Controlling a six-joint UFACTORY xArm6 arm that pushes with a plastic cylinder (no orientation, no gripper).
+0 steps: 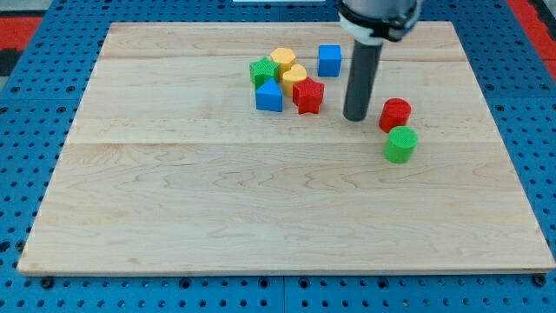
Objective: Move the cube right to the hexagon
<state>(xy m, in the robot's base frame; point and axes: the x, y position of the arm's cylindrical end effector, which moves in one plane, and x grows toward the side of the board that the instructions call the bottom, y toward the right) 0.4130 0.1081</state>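
The blue cube lies near the view's top, right of a cluster of blocks. In that cluster a yellow hexagon sits at the top, with a second yellow block touching it just below. My tip rests on the board below and right of the blue cube, a clear gap away from it. The tip stands between the red star on its left and the red cylinder on its right, touching neither.
A green block and a blue block with a pointed top make up the cluster's left side. A green cylinder lies just below the red cylinder. The wooden board is ringed by a blue pegboard.
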